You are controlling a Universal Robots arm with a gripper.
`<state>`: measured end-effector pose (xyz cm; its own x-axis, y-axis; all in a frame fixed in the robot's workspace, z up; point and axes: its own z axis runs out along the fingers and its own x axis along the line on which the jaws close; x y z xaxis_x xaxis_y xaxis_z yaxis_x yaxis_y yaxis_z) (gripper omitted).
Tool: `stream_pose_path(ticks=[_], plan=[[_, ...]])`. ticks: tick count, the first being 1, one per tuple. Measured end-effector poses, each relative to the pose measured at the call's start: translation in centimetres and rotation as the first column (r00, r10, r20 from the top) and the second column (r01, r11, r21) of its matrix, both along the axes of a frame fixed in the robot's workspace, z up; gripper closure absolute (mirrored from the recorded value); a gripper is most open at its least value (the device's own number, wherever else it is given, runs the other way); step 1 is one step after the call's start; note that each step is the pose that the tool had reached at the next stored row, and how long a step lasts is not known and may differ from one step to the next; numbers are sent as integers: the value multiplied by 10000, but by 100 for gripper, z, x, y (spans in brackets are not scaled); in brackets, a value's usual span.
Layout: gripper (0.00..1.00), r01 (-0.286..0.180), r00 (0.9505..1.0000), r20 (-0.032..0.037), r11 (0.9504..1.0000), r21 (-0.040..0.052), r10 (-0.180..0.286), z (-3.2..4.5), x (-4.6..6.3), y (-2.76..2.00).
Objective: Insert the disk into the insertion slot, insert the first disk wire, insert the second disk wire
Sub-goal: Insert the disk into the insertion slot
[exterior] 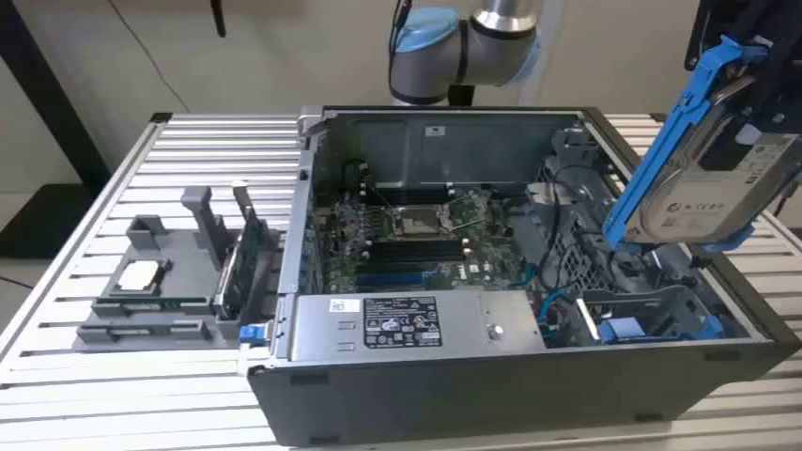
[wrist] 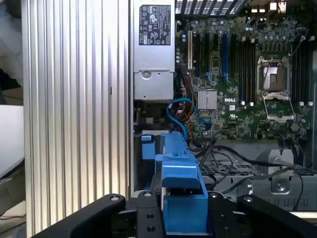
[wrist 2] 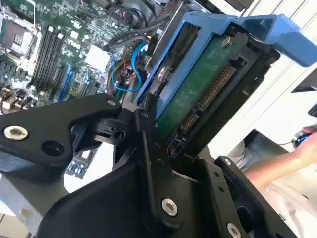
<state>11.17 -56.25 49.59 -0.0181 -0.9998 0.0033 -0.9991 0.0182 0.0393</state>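
Gripper (wrist: 184, 206) clenched on disk (exterior: 708, 178), held edge-up above open case (exterior: 501, 399), prob. to line up w/ slot (exterior: 645, 310) inside.

- A plain cream wall (exterior: 288, 56) stands behind, evenly lit.
- A slatted silver metal table (exterior: 188, 150) spreads across the foreground.
- A black slanting post (exterior: 56, 99) rises at the exterior view's left, over a dark floor patch (exterior: 44, 221).
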Motion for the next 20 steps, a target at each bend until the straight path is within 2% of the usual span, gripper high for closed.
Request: stream_pose_path(ticks=[10, 20], plan=[[67, 0, 10000, 0, 10000, -1, 0, -17, 0, 0], [67, 1, 10000, 0, 10000, -1, -1, -73, 0, -12]])
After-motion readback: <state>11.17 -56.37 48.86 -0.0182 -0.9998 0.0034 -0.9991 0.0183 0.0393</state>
